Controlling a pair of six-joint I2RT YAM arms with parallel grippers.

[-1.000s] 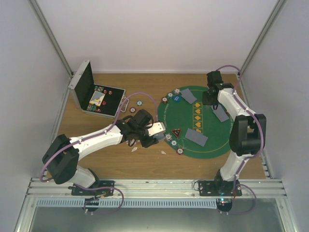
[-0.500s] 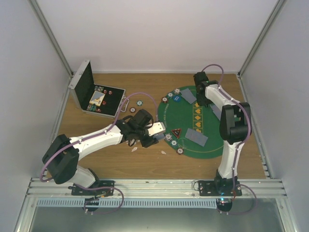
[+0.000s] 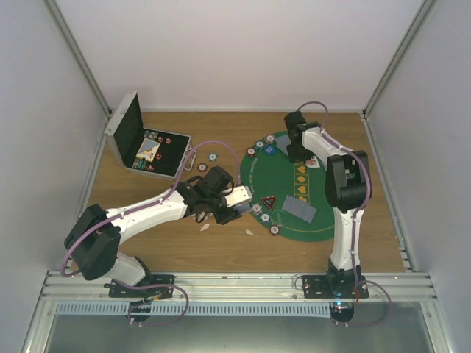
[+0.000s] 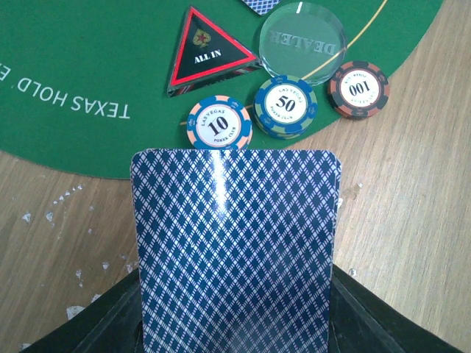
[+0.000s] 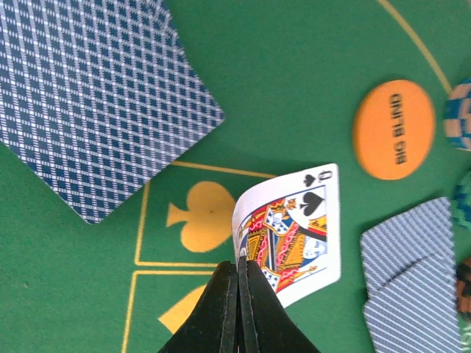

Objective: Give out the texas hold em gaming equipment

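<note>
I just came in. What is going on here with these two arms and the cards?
A poker game is being laid out on a green mat. The right claw is shut on a queen of spades, its face showing, above the yellow suit boxes and near an orange button. The left claw grips a blue-backed card at the mat's edge, close to three chips, a triangular token and a clear dealer button.

A wooden table [image 3: 221, 250] carries a round green mat [image 3: 316, 224] on its right half and an open metal case [image 3: 147, 151] at the far left. Two chips [image 3: 213, 156] lie on bare wood between them. Other chips [image 4: 358, 88] sit along the mat's near-left edge. White scraps [image 3: 249, 232] dot the wood nearby.
</note>
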